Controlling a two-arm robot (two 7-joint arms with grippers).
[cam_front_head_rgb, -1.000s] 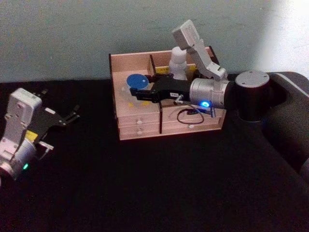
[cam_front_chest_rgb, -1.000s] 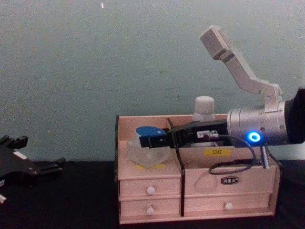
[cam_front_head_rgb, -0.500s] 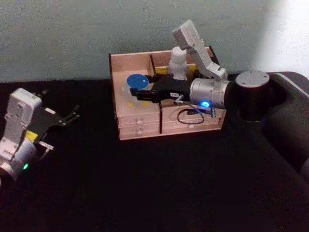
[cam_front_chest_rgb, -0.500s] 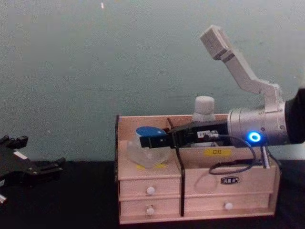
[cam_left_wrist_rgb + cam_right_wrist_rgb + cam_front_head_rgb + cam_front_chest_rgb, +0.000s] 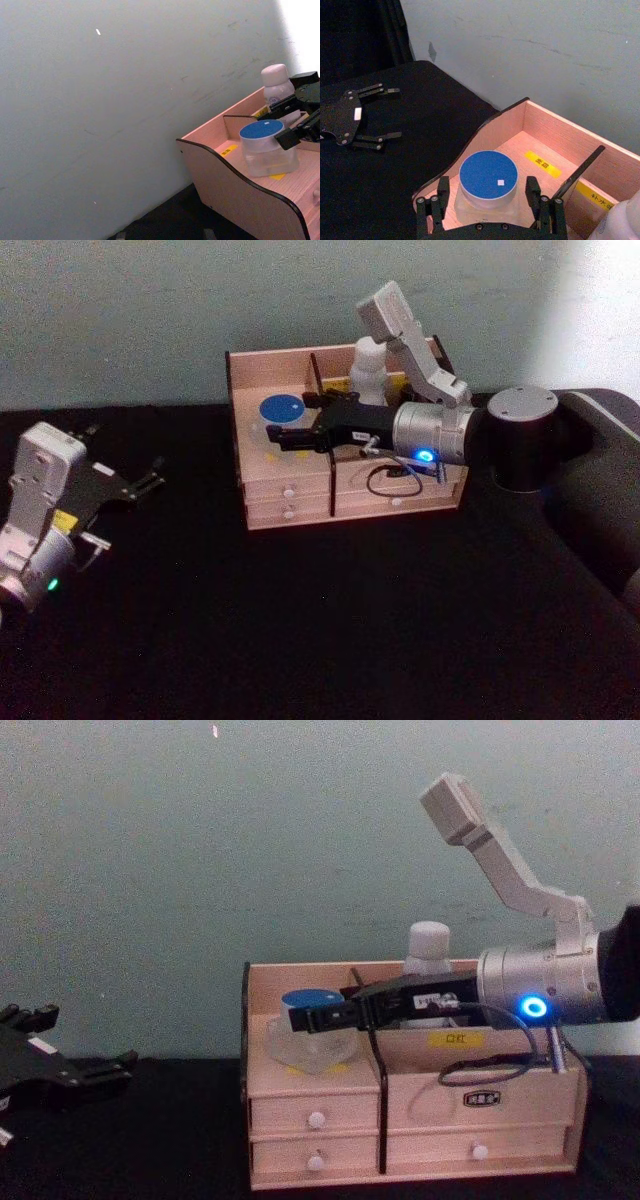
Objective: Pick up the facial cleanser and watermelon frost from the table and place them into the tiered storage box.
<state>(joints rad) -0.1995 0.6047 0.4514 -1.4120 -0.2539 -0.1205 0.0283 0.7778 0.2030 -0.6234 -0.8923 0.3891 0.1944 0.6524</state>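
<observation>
Blue lid: the clear jar (image 5: 487,187) is seen sat in the left compartment of the tiered storage box (image 5: 290,515).
Right pincer (image 5: 487,197): fingers spread apart either side of the jar, apparently let go.
White bottle (image 5: 369,370): already stood in the far right compartment.
Left pincer (image 5: 135,483): parked open, well left on the desk (image 5: 350,630).
Way out: probably straight back to the right.

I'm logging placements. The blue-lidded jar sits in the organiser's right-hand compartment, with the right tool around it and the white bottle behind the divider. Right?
Not quite: the blue-lidded jar sits in the organiser's left-hand compartment, as the head view shows. The rest holds: the right tool is around it, fingers apart, and the white bottle stands beyond the divider.
</observation>
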